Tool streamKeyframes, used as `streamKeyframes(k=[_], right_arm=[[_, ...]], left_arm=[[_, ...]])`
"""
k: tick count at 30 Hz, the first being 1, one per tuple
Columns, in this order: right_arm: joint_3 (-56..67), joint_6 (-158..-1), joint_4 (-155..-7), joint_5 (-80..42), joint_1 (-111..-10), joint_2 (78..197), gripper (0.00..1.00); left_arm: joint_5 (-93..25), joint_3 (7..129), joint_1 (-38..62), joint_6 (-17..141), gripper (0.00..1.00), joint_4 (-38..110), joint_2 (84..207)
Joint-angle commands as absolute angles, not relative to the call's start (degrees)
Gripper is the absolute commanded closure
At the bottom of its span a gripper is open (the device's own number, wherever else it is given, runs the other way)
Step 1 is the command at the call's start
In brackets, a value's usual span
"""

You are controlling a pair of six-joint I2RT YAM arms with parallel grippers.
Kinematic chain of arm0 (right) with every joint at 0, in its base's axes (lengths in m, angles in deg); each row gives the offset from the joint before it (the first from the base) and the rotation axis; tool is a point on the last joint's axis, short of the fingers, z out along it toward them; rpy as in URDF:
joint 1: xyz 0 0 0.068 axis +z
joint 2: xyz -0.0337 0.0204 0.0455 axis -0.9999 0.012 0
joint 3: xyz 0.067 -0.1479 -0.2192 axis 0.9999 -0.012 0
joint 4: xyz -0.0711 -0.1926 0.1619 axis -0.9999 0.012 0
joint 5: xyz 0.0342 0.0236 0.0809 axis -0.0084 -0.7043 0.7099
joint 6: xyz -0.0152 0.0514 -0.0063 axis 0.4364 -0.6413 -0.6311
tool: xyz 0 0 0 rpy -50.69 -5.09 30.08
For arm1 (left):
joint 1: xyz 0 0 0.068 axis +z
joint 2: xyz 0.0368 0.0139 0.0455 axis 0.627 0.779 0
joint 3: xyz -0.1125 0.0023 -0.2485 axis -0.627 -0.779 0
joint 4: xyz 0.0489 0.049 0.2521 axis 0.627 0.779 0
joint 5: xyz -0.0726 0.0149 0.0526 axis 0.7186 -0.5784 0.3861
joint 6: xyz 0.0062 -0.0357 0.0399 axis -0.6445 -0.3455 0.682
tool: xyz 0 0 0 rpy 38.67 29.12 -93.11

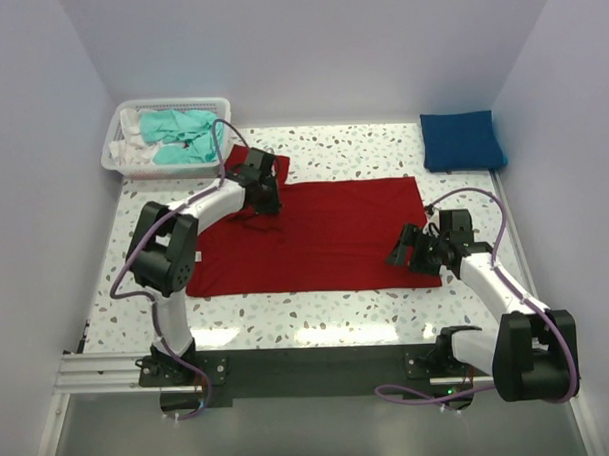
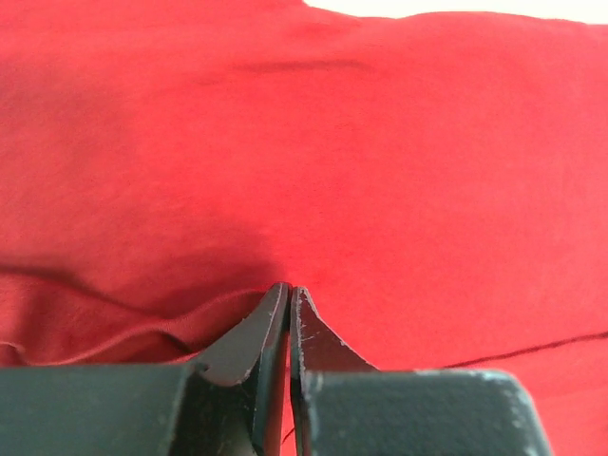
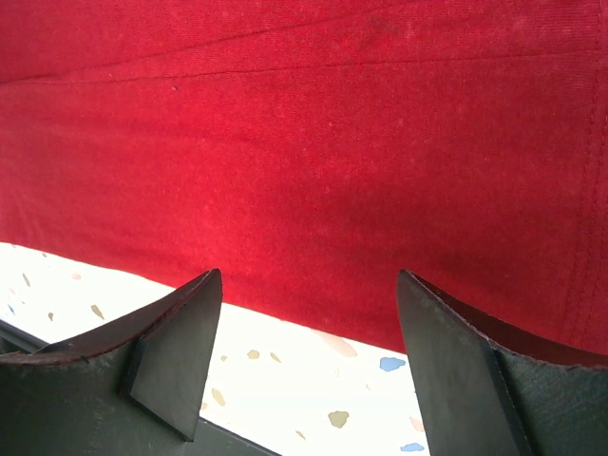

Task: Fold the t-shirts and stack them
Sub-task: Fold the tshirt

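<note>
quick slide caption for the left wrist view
Left claw shut over the deep red soft cloth t-shirt.

My top view is bright and even, light bouncing off white walls, shadows faint. My left wrist picture is soft: red shirt (image 2: 399, 142) oversaturated, left fingers (image 2: 328, 347) blurred. My right fingers (image 3: 176, 351) sit dark, near-silhouetted.

Left arm (image 1: 219, 203): white tube — black joints
Right arm (image 1: 491, 281): white and black too
Cables (image 1: 471, 190): purple loops
Right gripper (image 3: 309, 277): black wedge fingers
</note>
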State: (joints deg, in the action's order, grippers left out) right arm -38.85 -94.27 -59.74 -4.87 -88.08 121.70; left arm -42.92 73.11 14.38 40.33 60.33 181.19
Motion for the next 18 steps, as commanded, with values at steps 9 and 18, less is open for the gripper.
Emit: streamKeyframes(k=[9, 18], right_arm=[[-39.6, -93.3, -60.7, -5.2, -87.9, 122.4, 0.23], [-39.8, -93.2, -61.6, -2.1, -87.9, 122.2, 0.23]], left_arm=[[-46.5, 78.3, 7.2, 54.4, 0.80, 59.1, 183.7], [-48.4, 76.9, 6.6, 50.8, 0.64, 57.7, 178.3]])
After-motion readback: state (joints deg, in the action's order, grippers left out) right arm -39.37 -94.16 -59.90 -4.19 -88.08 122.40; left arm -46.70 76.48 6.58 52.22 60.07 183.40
